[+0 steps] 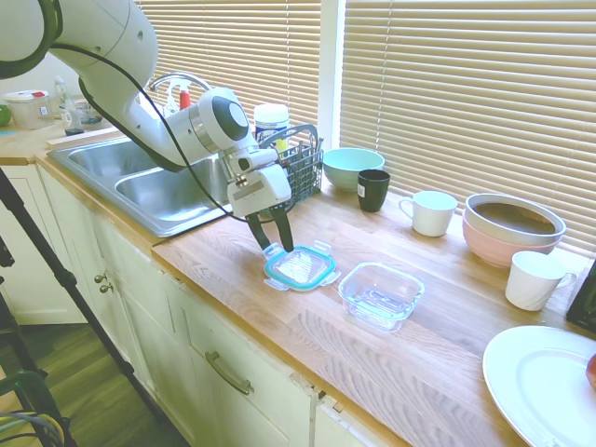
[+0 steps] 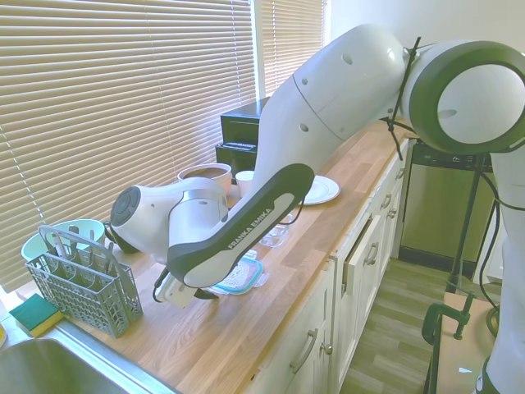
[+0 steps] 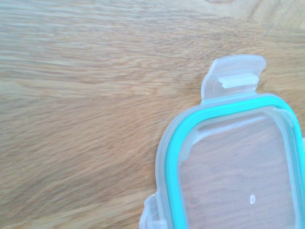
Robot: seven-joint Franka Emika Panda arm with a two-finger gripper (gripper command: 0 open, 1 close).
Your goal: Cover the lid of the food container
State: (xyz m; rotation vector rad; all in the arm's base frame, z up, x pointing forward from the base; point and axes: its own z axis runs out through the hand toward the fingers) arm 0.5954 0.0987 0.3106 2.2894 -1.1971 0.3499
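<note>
The lid (image 1: 300,266) lies flat on the wooden counter (image 1: 307,326), near the front edge, teal rim up and clear snap tabs spread out at its sides; in the wrist view the lid (image 3: 233,162) shows one corner, its teal seal and one tab, with bare wood grain around it; in the second exterior view the lid (image 2: 243,275) is partly hidden behind the arm. Just to the right of it, apart but close, sits the food container (image 1: 381,295), a shallow clear glass dish, open and upright. The gripper (image 1: 271,240) hangs over the lid's far-left corner, pointing down; its two dark fingers (image 1: 285,232) are spread moderately and straddle the lid's edge, with nothing clamped between them, and whether the tips touch the lid I cannot tell. Behind the gripper stands a grey cutlery basket (image 1: 300,168) beside the steel sink (image 1: 158,182), which fills the counter's left end; further right along the blinds are a round teal bowl (image 1: 352,168), a black cup (image 1: 373,190), a white mug (image 1: 431,212), stacked pink and grey bowls (image 1: 513,228) and another white cup (image 1: 535,279); a white plate (image 1: 540,384) lies at the near right.
</note>
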